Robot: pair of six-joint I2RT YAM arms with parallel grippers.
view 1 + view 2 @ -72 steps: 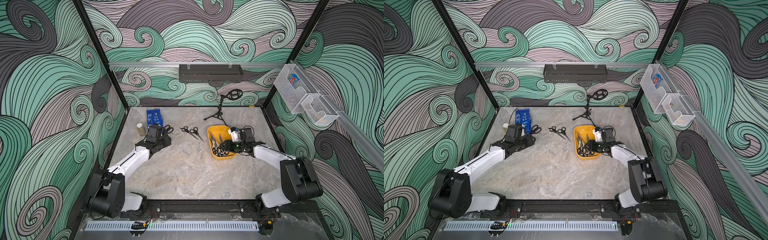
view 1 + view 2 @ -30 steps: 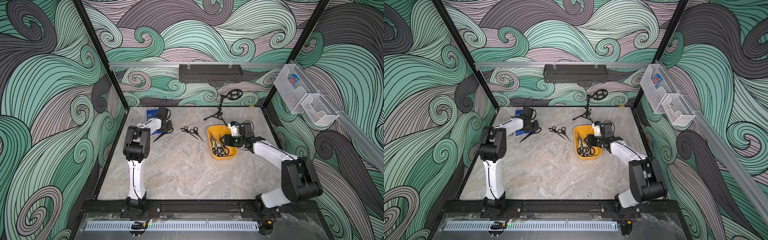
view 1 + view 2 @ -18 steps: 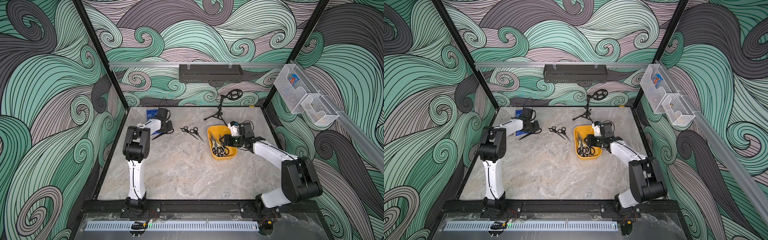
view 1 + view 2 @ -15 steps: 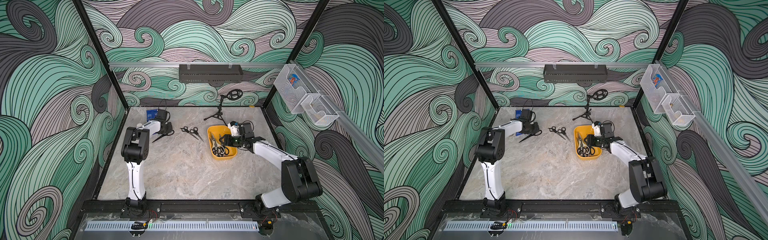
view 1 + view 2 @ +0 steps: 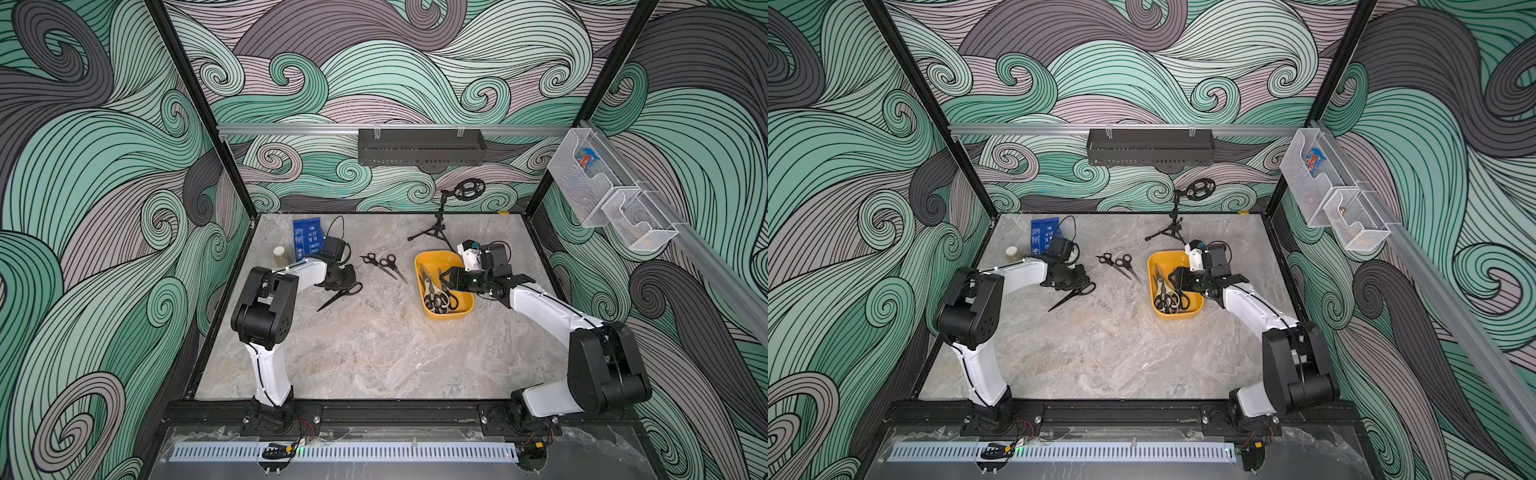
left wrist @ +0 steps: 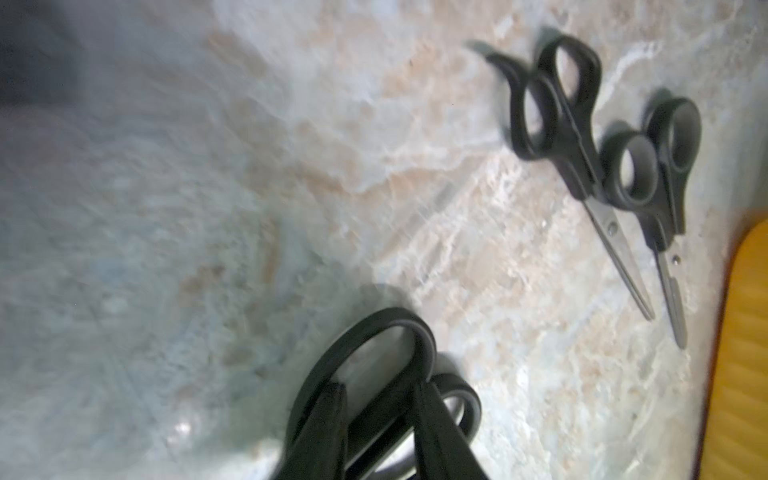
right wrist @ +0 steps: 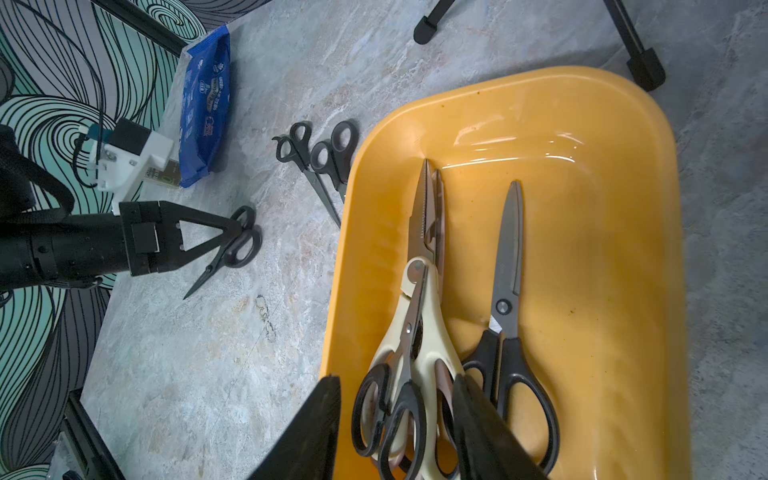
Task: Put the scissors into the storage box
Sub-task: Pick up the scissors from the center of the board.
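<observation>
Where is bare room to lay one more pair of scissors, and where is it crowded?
In the storage box, the floor between the black-handled pair and the right arm's side wall is bare, also the end toward the tripod. So is the near half of the table. Crowded: under the right claw; around the two small pairs beside the box.

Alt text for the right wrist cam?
A yellow tub holds cream-handled scissors and black-handled scissors, with the open right gripper poised over their handles. Outside it on the table, the left gripper pinches a black pair by the handle, near two small pairs.
</observation>
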